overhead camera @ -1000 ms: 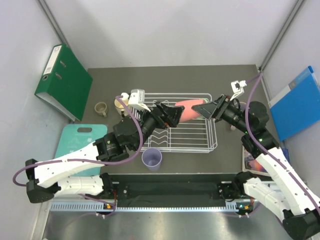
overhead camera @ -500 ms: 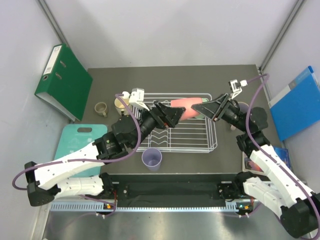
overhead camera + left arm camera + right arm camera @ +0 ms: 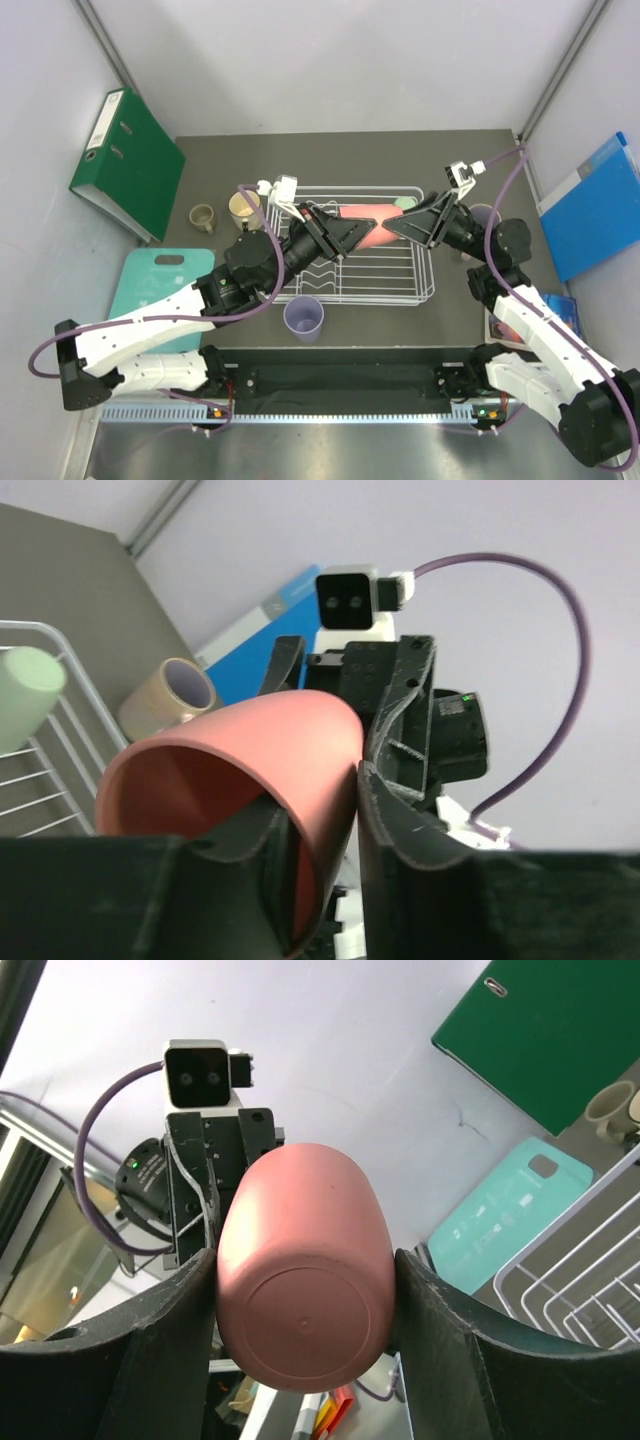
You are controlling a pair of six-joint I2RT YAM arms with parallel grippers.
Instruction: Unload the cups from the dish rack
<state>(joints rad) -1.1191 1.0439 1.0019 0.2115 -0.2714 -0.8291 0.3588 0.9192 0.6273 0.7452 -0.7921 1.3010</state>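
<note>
1. Pink cup (image 3: 372, 222) hangs on its side above the far half of the dish rack (image 3: 400, 292), mouth toward the rack's left end and base toward its right end
2. Left gripper (image 3: 345, 238) is grasping this cup at the mouth: in the left wrist view one finger sits inside the cup (image 3: 250, 770) and the other outside, the gripper (image 3: 330, 815) pinching the wall between them
3. Right gripper (image 3: 405, 225) is clenched on the same cup from the rack's right end; in the right wrist view its gripper (image 3: 305, 1305) has a finger pressed to each side of the cup (image 3: 300, 1210), the round base facing that camera
4. Both arms meet over the rack, so the cup is held from its two ends at once
5. Mint-green cup (image 3: 405, 203) lies inside the rack at its far right corner, just beside the pink cup; the left wrist view shows it (image 3: 28, 695) resting on the wires
6. Lavender tumbler (image 3: 303, 318) stands upright on the table (image 3: 300, 160), just off the rack's near edge, toward its left end
7. Cream mug (image 3: 243, 209) stands just outside the rack's far left corner, and the small olive-tan mug (image 3: 203, 216) stands farther out on that side
8. Purplish cup (image 3: 484, 214) stands off the rack's right end, partly hidden behind the right arm
9. Green binder (image 3: 125, 165) and a teal cutting board (image 3: 160, 285) lie well left of the rack; a blue folder (image 3: 595, 205) lies well to its right
</note>
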